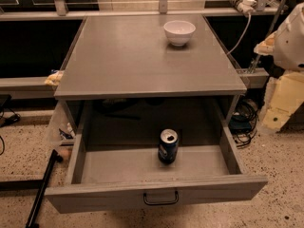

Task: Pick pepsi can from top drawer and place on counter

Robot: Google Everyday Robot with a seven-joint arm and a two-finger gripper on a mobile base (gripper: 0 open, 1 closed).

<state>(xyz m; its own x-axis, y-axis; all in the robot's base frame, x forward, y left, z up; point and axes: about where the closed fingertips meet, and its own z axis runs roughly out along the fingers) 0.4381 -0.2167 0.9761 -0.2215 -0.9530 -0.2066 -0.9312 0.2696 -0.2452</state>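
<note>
The pepsi can (168, 146) stands upright in the open top drawer (156, 196), at 6 o'clock. A white bowl (179, 32) sits at 12 o'clock on the grey tabletop (142, 65). Cables (244, 122) lie on the speckled floor (285, 203) at 3 o'clock. The tool is in view at the right edge, open and empty.
</note>
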